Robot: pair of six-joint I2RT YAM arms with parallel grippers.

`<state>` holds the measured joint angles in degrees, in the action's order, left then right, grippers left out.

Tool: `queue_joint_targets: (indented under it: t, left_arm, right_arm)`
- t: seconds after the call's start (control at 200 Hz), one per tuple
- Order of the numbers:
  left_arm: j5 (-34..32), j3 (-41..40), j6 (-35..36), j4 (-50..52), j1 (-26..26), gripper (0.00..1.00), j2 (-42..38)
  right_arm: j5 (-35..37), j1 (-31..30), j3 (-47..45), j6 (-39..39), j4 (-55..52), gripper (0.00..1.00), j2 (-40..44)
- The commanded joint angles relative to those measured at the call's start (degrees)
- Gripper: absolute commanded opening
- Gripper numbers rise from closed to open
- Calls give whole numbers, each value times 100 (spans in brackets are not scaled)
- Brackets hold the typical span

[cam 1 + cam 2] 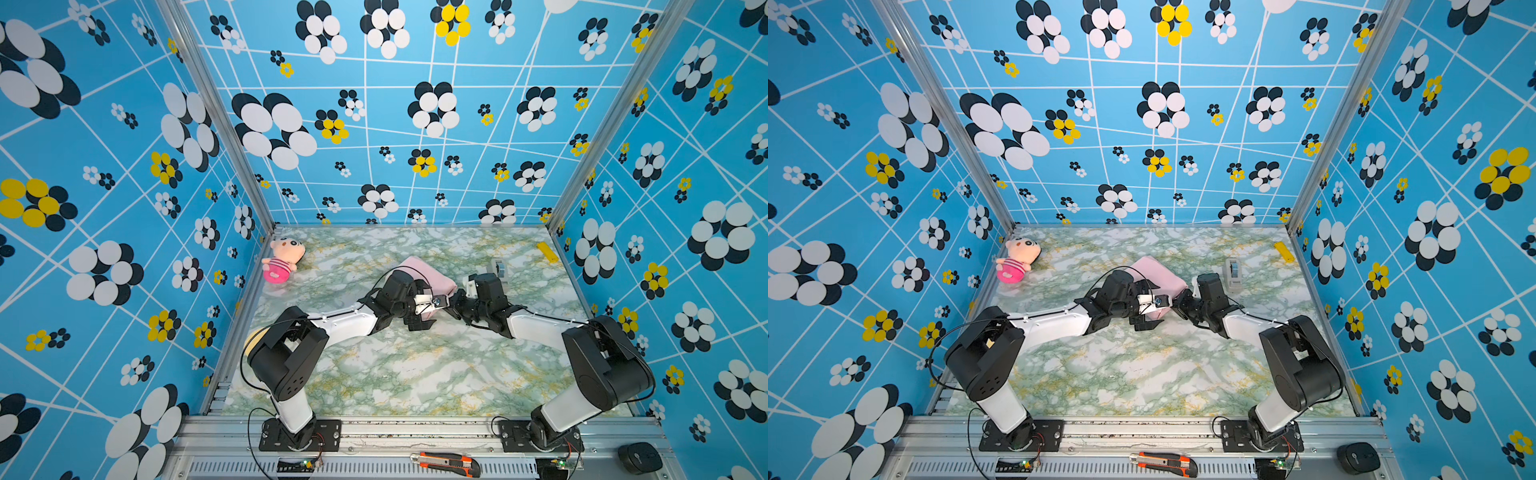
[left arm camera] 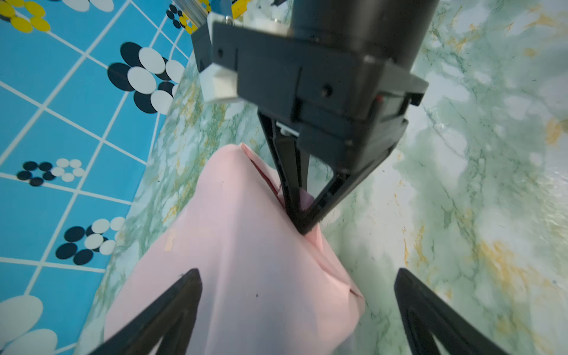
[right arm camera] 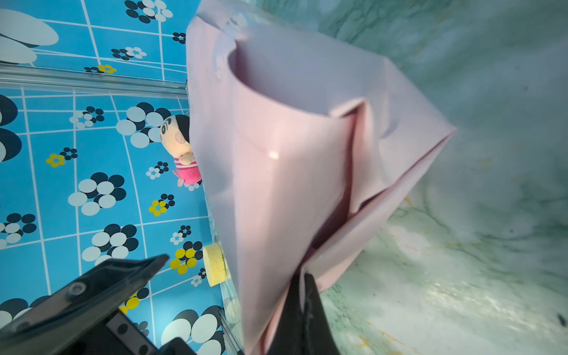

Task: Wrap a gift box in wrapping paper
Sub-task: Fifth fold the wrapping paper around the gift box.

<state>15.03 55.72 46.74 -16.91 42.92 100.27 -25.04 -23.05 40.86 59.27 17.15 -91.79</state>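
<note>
Marble-patterned table carries everything; near its middle, toward the back, the wrapping paper lies as a humped bundle, pale pink face outward, with a lilac tint inside the folds in the right wrist view; the gift box is hidden, presumably under that hump (no black corner shows anywhere). Right gripper is pinched tight on a folded flap at the bundle's end, probably to keep the fold from springing back; left gripper stands spread wide astride the paper, holding nothing, likely free to fetch tape; the grey tape dispenser waits just behind the right arm, apart from the paper.
</note>
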Motion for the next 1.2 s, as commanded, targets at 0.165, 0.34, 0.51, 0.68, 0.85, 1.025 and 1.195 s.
queue_joint_targets:
  t: [0.165, 0.34, 0.51, 0.68, 0.85, 1.025, 1.195]
  left_arm:
    - [-1264, -27, 2, -894, 279, 100, 562]
    - [-1400, -212, -167, -1076, 272, 91, 684]
    - [-1301, -409, -267, -1488, 270, 82, 883]
    - [-1283, -561, -200, -1735, 230, 76, 1044]
    - [-1269, -702, -32, -1869, 178, 69, 1100]
    - [-1250, -807, 123, -1863, 129, 64, 1133]
    - [-1195, -883, 152, -1823, 66, 59, 1159]
  right_arm:
    - [-131, 29, -78, 105, 244, 0, -75]
    - [-159, 29, -134, 171, 380, 0, -125]
    - [-245, 54, -255, 333, 690, 0, -171]
    - [-263, 98, -324, 392, 768, 0, -140]
    - [-290, 109, -381, 443, 847, 0, -147]
    - [-373, 143, -465, 658, 1259, 0, -249]
    - [-449, 161, -518, 832, 1566, 0, -279]
